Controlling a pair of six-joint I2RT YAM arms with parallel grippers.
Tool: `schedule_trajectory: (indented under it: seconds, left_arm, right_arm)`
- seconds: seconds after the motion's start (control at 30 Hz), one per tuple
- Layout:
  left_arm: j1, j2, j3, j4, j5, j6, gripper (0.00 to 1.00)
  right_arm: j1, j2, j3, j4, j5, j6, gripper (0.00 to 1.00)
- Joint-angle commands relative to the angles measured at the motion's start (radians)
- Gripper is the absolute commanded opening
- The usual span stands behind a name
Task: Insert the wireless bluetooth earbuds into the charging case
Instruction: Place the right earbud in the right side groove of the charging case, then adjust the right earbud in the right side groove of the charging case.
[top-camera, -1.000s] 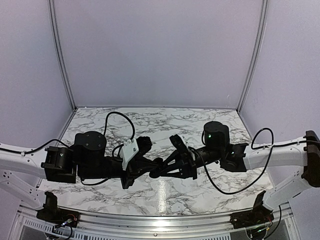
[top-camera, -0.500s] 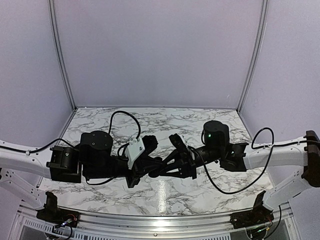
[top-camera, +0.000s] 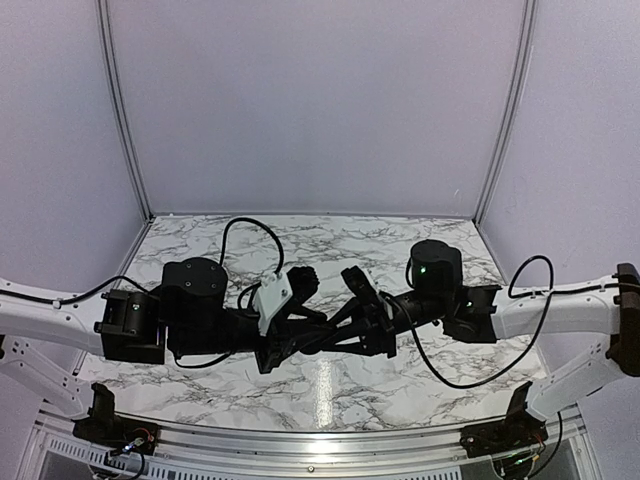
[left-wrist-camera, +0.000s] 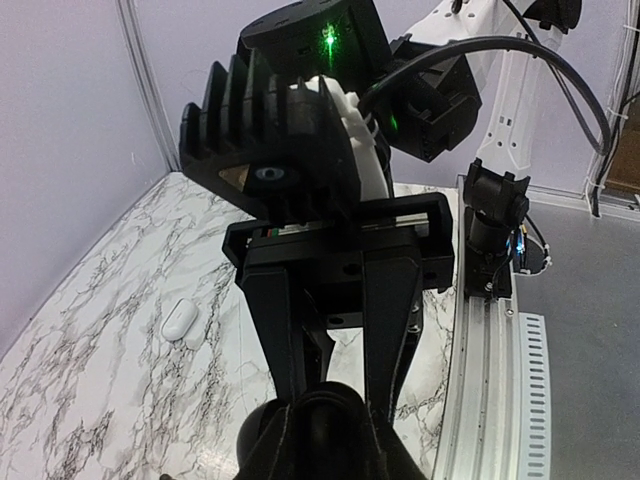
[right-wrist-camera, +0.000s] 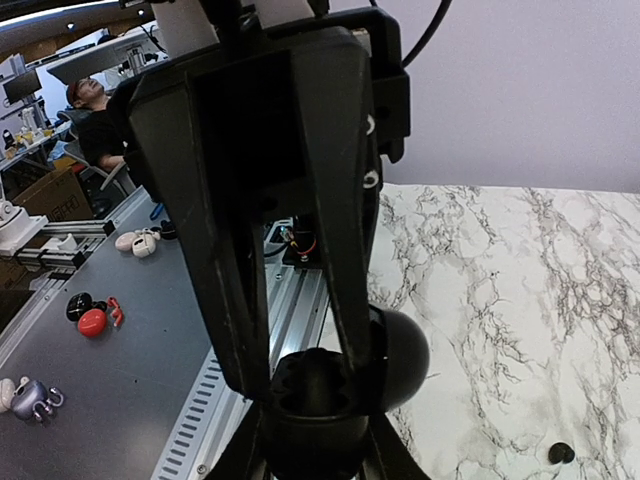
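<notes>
Pale lilac walls (top-camera: 320, 100) close in the cell on three sides, and below them lies a white marble-patterned table (top-camera: 420, 385) with grey veins and an aluminium rail (top-camera: 300, 440) along its 6 o'clock edge. Two arms are in play: the left arm (top-camera: 60, 320) comes in from 9 o'clock and the right arm (top-camera: 560, 305) from 3 o'clock. They meet nose to nose above the middle of the table, a touch toward 6 o'clock.

Two grippers, then, and one charging case (right-wrist-camera: 398, 352) between them, held up off the marble. The right gripper (left-wrist-camera: 325, 400) is clamped tight on that glossy black case, its fingers converging onto it in the left wrist view. The left gripper (right-wrist-camera: 310, 368) has a finger on either side of the same case, but I can't tell whether they press on it or stand just off it. The case's interior is hidden behind the fingers, so its contents can't be made out.

Down on the marble there's one small white oblong object (left-wrist-camera: 181, 322), at 8 o'clock in the left wrist view. One tiny black earbud (right-wrist-camera: 561, 452) lies alone at 4 o'clock in the right wrist view, well apart from the case.
</notes>
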Motion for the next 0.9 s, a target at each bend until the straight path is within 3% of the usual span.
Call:
schedule_trajectory:
  seconds: [0.0,0.2,0.4,0.7,0.87]
  left_arm:
    - [-0.007,-0.037,0.041,-0.061,-0.004,0.022,0.26]
    - [-0.006,-0.109,0.062,-0.107,0.005,0.026,0.28]
    - [-0.006,-0.157,0.048,-0.154,-0.004,0.010,0.22]
    - [-0.008,-0.058,0.105,-0.261,-0.020,0.018,0.12]
    - [-0.008,-0.030,0.126,-0.300,-0.054,0.038,0.11]
  right_arm:
    - [0.006,-0.038,-0.003,0.054,0.016,-0.003,0.00]
    - [-0.011,-0.022,-0.017,0.074,0.004,0.012,0.00]
    - [-0.027,-0.011,-0.016,0.080,0.010,0.028,0.00]
    - [-0.024,0.025,0.056,-0.073,0.090,-0.009,0.00]
    - [-0.009,0.036,0.089,-0.165,0.143,-0.041,0.00]
